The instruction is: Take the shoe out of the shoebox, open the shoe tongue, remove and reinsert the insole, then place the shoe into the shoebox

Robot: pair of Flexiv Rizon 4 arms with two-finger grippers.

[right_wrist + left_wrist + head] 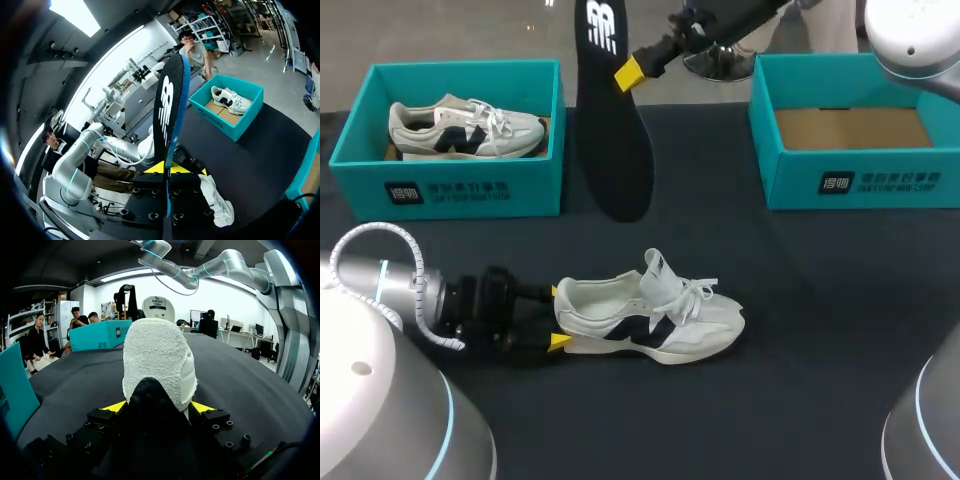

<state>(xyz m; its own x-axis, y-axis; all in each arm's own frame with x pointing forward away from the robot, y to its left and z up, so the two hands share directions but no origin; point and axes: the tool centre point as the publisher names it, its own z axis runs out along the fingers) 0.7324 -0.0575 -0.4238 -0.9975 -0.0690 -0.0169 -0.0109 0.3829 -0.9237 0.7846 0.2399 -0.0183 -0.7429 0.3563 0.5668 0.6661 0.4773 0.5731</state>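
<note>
Head view puts our left gripper (558,317) nearest us, low over the dark table (820,400). Its yellow fingers (558,342) are closed on the heel of the white shoe (650,315) from both sides. The shoe stands on its sole with its long axis running across the table, heel toward our left arm and toe toward our right, laces loose on top. In the left wrist view the fuzzy-lined heel of the shoe (157,360) rises between the two yellow tips, and the shoe points straight away from the gripper (159,406). Farther out, our right gripper (630,73) comes in from the far right and pinches the black insole (610,120) by its edge, holding it above the table. The insole's long axis is close to upright, printed end up and rounded end down. In the right wrist view the insole (167,110) stands edge-on, clamped between the tips of the gripper (165,168), with the shoe (215,200) on the table below. At the far edge sit two teal boxes, well apart. The left shoebox (450,190) holds a second shoe (465,128), toe toward our right. The right shoebox (850,185) shows its cardboard floor.
</note>
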